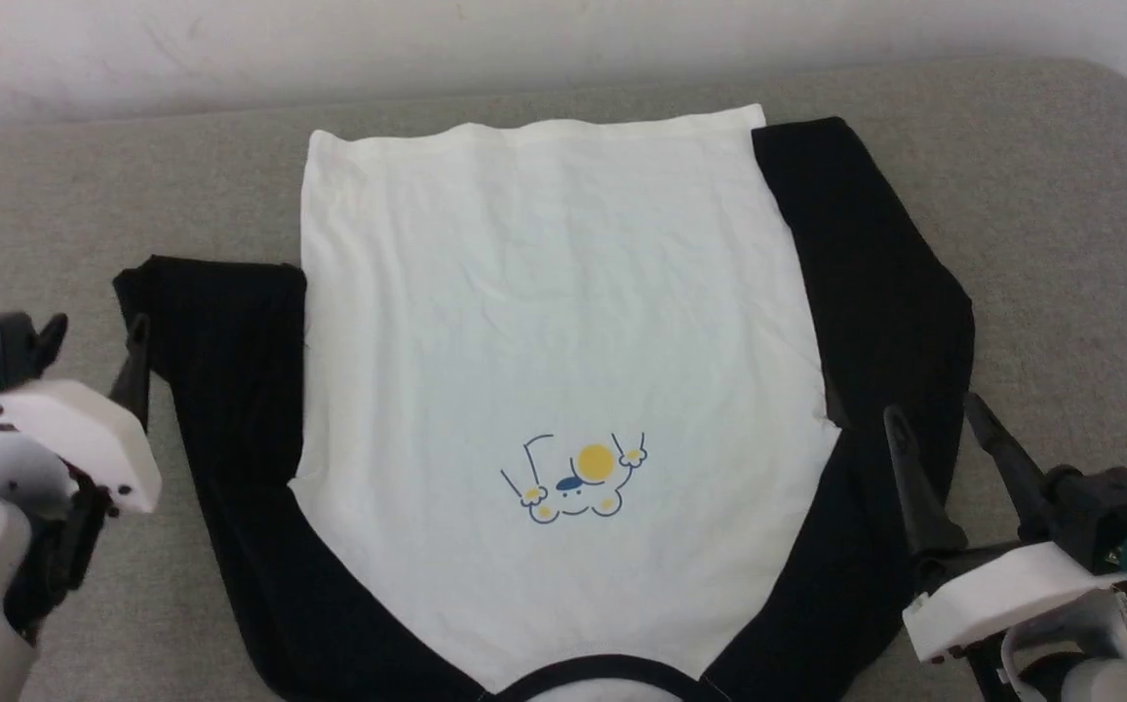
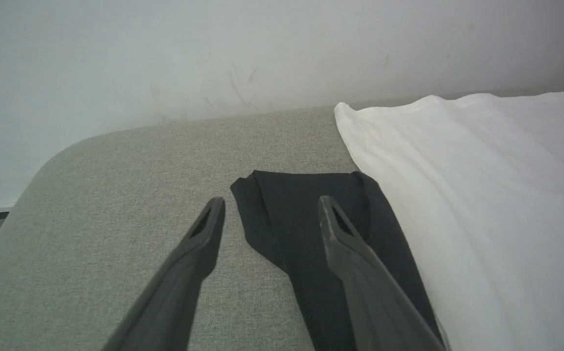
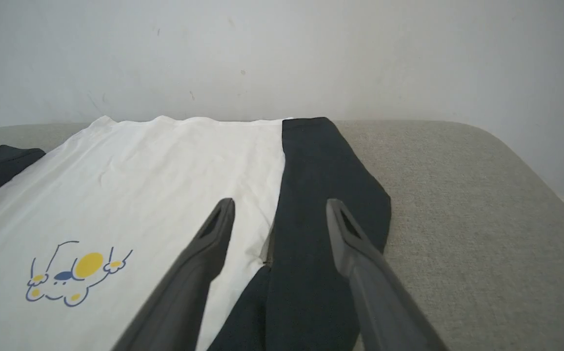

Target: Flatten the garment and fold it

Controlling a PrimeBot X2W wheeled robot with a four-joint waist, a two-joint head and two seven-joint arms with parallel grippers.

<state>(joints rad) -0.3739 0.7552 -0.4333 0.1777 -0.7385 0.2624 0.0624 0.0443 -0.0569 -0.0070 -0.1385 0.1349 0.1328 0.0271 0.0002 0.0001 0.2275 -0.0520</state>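
The garment point(image 1: 554, 322) lies spread front-up on the grey surface, collar toward me and hem at the far side. Its white body carries a small yellow and blue cartoon print point(image 1: 575, 480). One black sleeve point(image 1: 222, 370) is folded short at the left; the other point(image 1: 875, 292) runs up the right side. My left gripper point(image 1: 96, 336) hovers open over the left sleeve's end point(image 2: 301, 214), holding nothing. My right gripper point(image 1: 929, 414) stands open above the right sleeve point(image 3: 321, 204) near the armpit seam, with nothing between its fingers.
A grey fabric-covered surface point(image 1: 1061, 214) with rounded corners holds the garment, with bare areas at left and right. A white wall point(image 1: 524, 39) runs just behind its far edge. The right corner point(image 3: 506, 146) curves away near the wall.
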